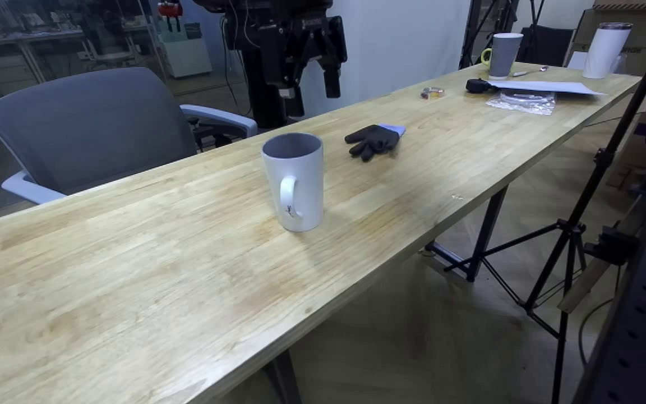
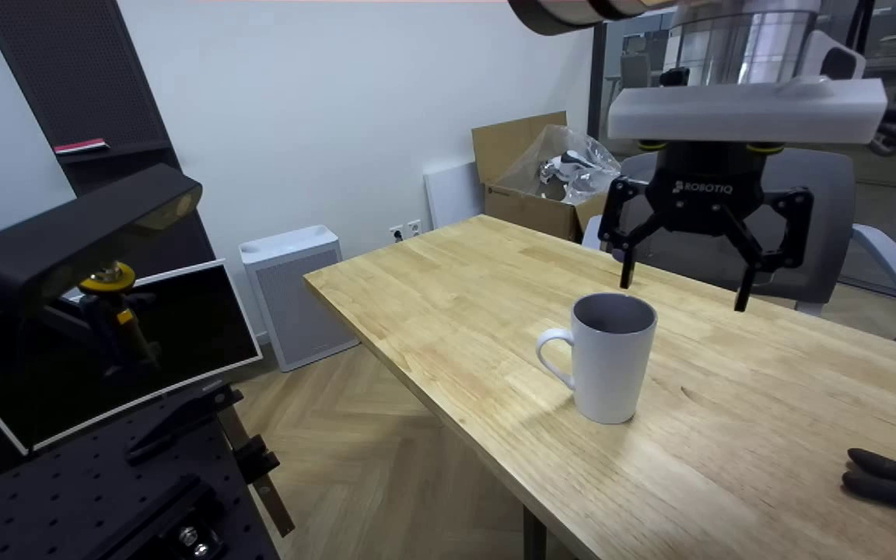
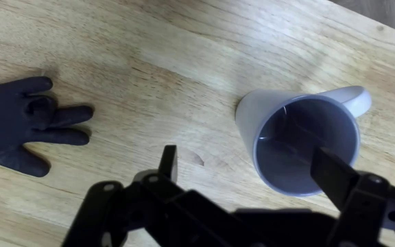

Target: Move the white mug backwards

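The white mug (image 1: 307,193) stands upright on the wooden table (image 1: 132,280) with its grey inside facing up. It also shows in an exterior view (image 2: 611,377) and in the wrist view (image 3: 250,116), where its handle points to the upper right. My gripper (image 1: 313,92) is open and empty, held above the table towards the chair side of the mug. In an exterior view the gripper (image 2: 685,286) is higher than the mug's rim and apart from it. In the wrist view the gripper (image 3: 245,164) has one finger overlapping the mug's opening in the picture.
A black glove (image 1: 376,140) lies near the mug; it also shows in the wrist view (image 3: 9,120). A grey cup (image 1: 505,56), papers (image 1: 544,86) and a white tumbler (image 1: 608,50) stand at the far end. A chair (image 1: 93,129) is at the table's edge.
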You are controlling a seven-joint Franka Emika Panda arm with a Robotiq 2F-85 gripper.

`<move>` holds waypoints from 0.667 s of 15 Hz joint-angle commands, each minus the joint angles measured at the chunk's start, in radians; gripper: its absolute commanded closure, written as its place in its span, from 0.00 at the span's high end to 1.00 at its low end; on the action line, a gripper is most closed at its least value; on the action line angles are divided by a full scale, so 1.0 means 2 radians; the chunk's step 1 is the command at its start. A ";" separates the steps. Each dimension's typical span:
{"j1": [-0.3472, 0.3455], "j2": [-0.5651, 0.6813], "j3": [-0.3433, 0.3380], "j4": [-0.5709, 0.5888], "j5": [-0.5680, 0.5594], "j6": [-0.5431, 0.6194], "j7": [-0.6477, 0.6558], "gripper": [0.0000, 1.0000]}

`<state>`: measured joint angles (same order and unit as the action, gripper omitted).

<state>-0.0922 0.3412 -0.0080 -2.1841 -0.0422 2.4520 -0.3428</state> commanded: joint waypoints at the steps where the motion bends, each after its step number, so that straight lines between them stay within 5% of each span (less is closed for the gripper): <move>1: 0.007 0.002 0.000 -0.013 -0.015 0.038 0.013 1.00; 10: 0.005 0.028 0.000 -0.022 -0.019 0.083 0.013 1.00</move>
<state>-0.0820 0.3844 -0.0058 -2.2260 -0.0573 2.5920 -0.3424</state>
